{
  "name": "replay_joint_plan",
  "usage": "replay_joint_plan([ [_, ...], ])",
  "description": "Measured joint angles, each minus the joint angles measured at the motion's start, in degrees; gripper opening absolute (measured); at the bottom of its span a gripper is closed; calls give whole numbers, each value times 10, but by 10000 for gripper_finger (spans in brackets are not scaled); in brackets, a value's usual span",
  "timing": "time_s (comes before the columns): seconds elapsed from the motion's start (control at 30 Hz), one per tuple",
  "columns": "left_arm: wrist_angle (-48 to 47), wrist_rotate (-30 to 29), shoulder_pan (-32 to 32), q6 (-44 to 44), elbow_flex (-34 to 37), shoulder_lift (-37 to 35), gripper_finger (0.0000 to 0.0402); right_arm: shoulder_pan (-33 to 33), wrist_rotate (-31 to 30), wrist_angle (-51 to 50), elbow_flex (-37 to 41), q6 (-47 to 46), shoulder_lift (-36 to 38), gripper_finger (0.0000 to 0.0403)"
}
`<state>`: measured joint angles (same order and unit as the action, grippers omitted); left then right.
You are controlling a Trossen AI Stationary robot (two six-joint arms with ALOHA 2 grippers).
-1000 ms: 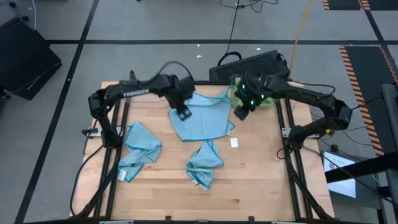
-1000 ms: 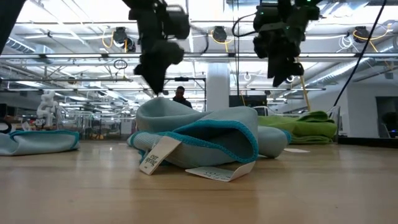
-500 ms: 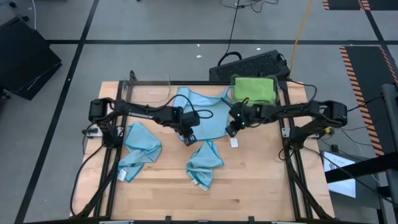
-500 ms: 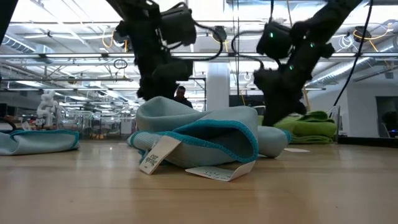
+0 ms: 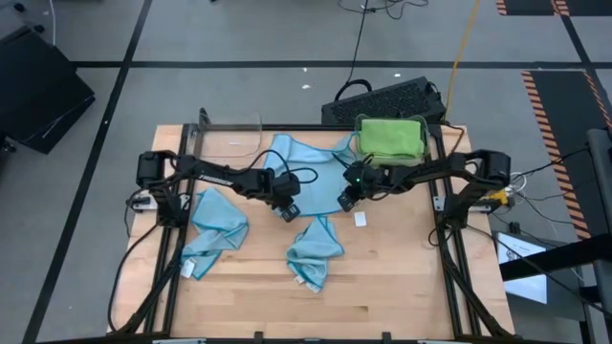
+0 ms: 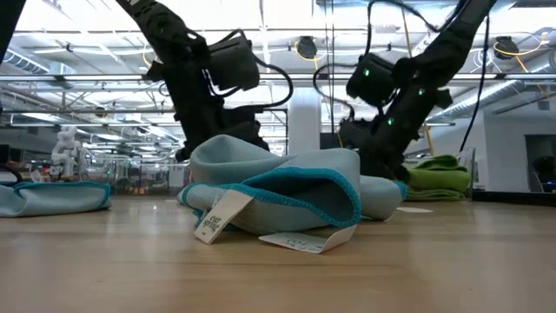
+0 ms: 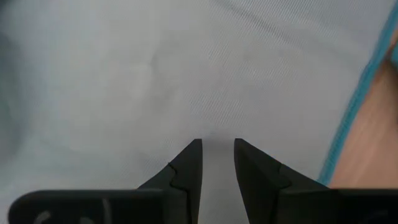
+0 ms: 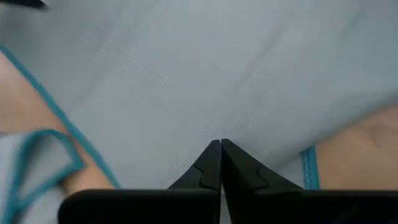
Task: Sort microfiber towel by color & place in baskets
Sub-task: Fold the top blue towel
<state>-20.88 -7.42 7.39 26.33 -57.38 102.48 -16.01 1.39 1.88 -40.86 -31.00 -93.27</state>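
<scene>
A light blue towel (image 5: 308, 172) with a teal hem lies spread flat on the wooden table, at the middle far side. My left gripper (image 5: 288, 210) is down on its near left part and my right gripper (image 5: 344, 202) on its near right part; only the right one is shut. Two more blue towels lie crumpled, one (image 5: 216, 225) at the left and one (image 5: 314, 247) near the middle. A green towel (image 5: 390, 138) lies in the far right basket (image 5: 425, 143). A clear basket (image 5: 230, 133) stands at the far left. My left gripper has its two fingers a little apart at the spread towel's surface, not far from the teal hem (image 7: 357, 109). It slants down from the left; the towel lies flat on the table. My right gripper has its fingers (image 8: 208, 163) closed together on the towel's surface (image 8: 219, 134), close to the near hem (image 8: 309, 167). It slants down from the right. Faint creases run to the tips; the towel stays flat on the table.
The crumpled towel (image 6: 278, 196) with its white tags lies just in front of both grippers and hides their fingertips in the low view. Bare wood stretches along the near edge (image 5: 382, 296). A dark keyboard (image 5: 382, 96) lies beyond the far edge.
Both grippers have come down from above the table's far part and moved toward the near edge, tipping further downward, until they rest on the near part of the spread towel. The towel has kept its place and lies flat.
</scene>
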Motion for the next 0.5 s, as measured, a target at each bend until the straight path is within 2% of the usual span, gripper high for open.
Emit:
replay_joint_plan([
  [0.2,6,44,-4,-3,18,0,92,0,16,12,-3,-1,-51,1],
  [0.5,12,79,-15,-3,36,-1,92,14,23,-26,-2,-56,-53,1],
])
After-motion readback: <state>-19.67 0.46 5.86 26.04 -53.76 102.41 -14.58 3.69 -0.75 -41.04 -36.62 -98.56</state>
